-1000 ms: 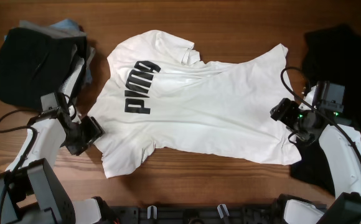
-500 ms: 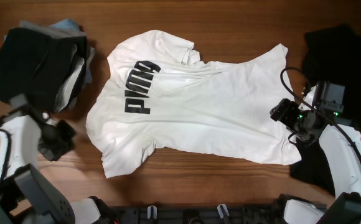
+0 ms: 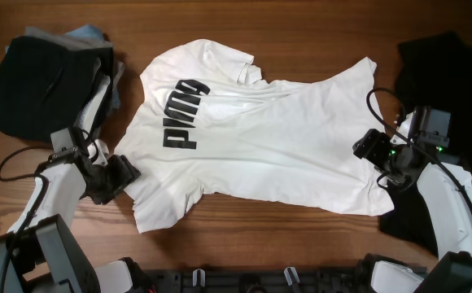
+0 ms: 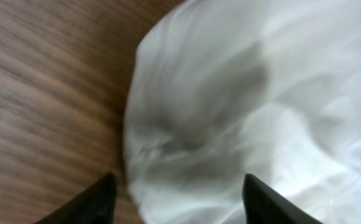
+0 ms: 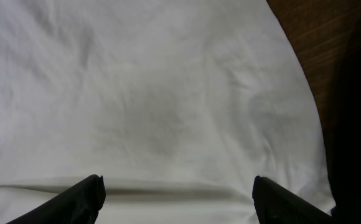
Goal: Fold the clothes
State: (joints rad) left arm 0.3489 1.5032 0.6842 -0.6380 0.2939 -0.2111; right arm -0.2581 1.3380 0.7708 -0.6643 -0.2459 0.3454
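Jaws on my left gripper [image 3: 124,172] stand apart over the white T-shirt [image 3: 260,142] sleeve edge, gripping nothing. My right gripper [image 3: 366,146] is spread wide above its hem. The shirt lies mid-table [image 3: 317,24]. A black garment [image 3: 443,73] runs off the right edge, and a dark pile [image 3: 41,81] in the far-left corner is hard to read.

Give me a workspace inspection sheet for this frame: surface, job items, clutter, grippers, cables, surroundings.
Surface: wood-grain table, no spills seen.
Job's things: white T-shirt spread out, wrinkled, unfolded; black garment at right edge; stack of clothes top left, black on top.
Clutter: nothing seen.
Grippers: left gripper open at the shirt's left edge; right gripper open over its right end.
Cables: black cable loops by left arm; right cable arcs over the shirt's corner.
Surroundings: black frame along bottom edge.
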